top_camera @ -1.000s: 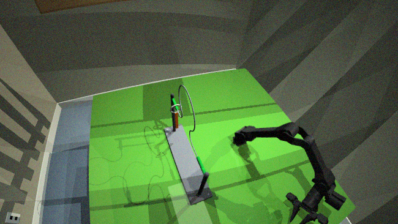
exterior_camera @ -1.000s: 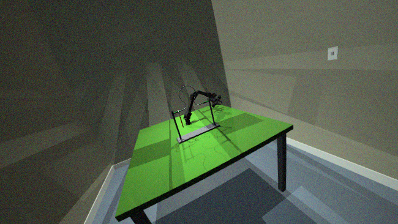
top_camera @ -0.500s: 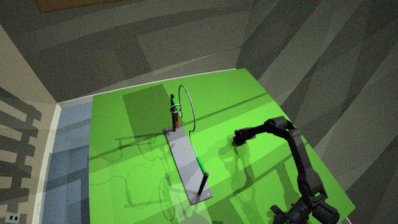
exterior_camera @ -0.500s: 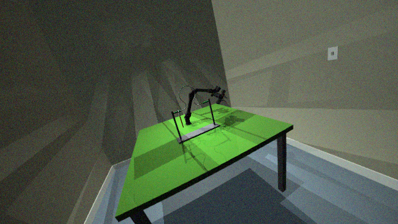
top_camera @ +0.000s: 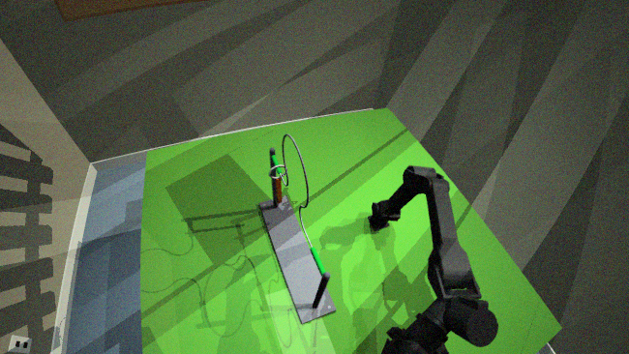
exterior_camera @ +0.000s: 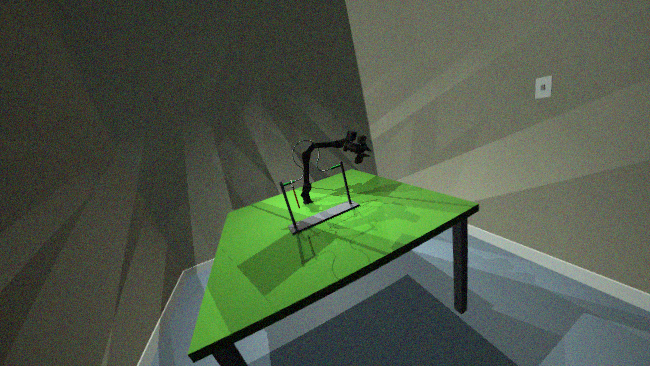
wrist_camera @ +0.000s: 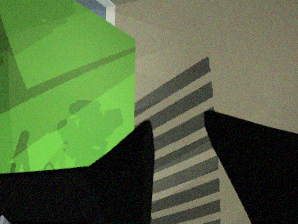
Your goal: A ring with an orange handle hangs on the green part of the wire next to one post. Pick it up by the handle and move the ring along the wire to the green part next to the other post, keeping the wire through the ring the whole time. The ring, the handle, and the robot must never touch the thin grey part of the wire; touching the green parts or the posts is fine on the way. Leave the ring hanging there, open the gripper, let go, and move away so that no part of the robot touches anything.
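Observation:
The thin white ring (top_camera: 270,171) (exterior_camera: 292,182) hangs around the green part (top_camera: 275,159) of the wire beside the far post (top_camera: 274,188) (exterior_camera: 289,207). Its orange handle (top_camera: 279,190) (exterior_camera: 296,197) points down beside that post. The other green part (top_camera: 317,261) (exterior_camera: 336,166) meets the other post (top_camera: 321,292) (exterior_camera: 346,182) and bears no ring. My gripper (exterior_camera: 365,156) (wrist_camera: 177,123) is partly open and empty, raised well away from the ring, past the other post in the exterior view. In the top view its fingers are not clear near the bottom edge.
The grey wire (top_camera: 308,193) arches high between the green parts. Both posts stand on a narrow grey base plate (top_camera: 290,247) (exterior_camera: 320,216) on the green table (top_camera: 194,160) (exterior_camera: 235,300). Shadows of the arm and wire cross the table top.

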### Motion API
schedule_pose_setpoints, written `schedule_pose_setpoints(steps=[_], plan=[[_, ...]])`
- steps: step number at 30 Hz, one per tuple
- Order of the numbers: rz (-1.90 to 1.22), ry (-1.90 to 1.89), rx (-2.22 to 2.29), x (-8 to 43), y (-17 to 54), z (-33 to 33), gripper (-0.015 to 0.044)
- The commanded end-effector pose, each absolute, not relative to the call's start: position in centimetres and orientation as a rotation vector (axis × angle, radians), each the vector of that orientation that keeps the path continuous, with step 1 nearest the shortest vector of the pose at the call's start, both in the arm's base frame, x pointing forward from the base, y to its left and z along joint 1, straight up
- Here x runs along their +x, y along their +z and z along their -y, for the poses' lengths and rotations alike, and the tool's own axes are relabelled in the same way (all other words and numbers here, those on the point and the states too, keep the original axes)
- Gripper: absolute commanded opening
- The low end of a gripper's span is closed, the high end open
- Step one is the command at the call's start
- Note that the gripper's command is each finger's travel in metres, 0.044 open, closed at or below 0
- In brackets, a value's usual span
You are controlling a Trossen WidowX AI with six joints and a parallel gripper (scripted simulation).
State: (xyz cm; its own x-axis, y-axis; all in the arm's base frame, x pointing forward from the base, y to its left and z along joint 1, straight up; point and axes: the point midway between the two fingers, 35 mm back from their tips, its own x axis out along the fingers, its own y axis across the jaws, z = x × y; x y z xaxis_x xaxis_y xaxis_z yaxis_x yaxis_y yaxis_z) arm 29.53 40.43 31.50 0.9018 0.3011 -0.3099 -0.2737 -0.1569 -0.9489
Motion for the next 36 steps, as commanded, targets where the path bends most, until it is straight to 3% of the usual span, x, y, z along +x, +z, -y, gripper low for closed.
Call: schedule_pose_setpoints(steps=[1,19,36], plan=[[0.027,0.450,-1.565,31.9,33.9,-38.0,0.0160],[0.117,0.085,-1.268,40.5,46.4,-21.2,0.0160],[0.164,-0.301,-1.219,41.0,54.7,-2.8,0.0160]])
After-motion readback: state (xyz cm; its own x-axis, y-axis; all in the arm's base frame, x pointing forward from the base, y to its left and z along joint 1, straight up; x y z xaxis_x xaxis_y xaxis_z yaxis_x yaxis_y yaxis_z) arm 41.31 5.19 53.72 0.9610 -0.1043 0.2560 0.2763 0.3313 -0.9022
